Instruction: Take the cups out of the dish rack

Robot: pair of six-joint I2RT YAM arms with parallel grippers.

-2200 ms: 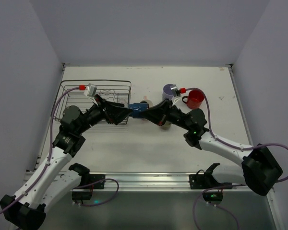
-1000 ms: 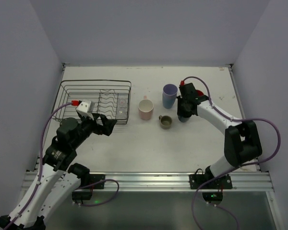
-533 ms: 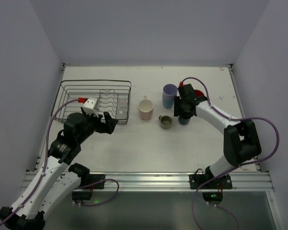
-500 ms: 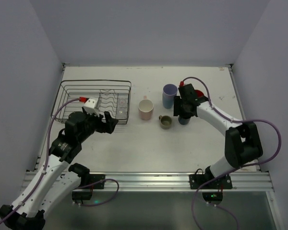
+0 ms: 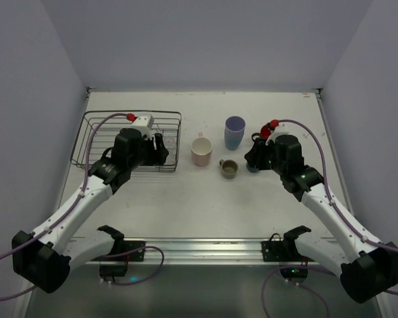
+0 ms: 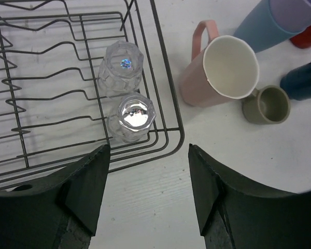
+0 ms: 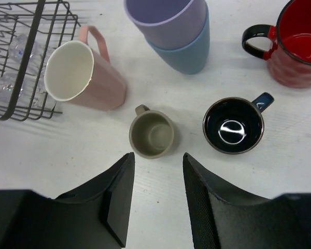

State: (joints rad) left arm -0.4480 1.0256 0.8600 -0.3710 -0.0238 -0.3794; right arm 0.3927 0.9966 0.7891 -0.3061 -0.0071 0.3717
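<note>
The black wire dish rack (image 5: 99,126) stands at the left, and two clear glasses (image 6: 132,116) sit upside down in its right end. My left gripper (image 6: 149,150) hovers open just above the rack's near right corner (image 6: 166,104), nothing between its fingers. On the table stand a pale pink cup (image 7: 83,75), an olive mug (image 7: 151,135), a dark blue cup (image 7: 233,126), a red mug (image 7: 298,52) and a lavender tumbler (image 7: 166,15) nested in a blue one. My right gripper (image 7: 158,158) hangs open and empty above the table, over the dark blue cup.
The cups form a tight group right of the rack, with the pink cup (image 5: 201,150) closest to it. Grey walls close in the table at the back and on both sides. The right arm (image 5: 298,175) hides the red mug in the top view.
My right gripper has let go of the dark blue cup and pulled back above it. The left arm has swung forward over the rack's right end, its jaws narrowing.
</note>
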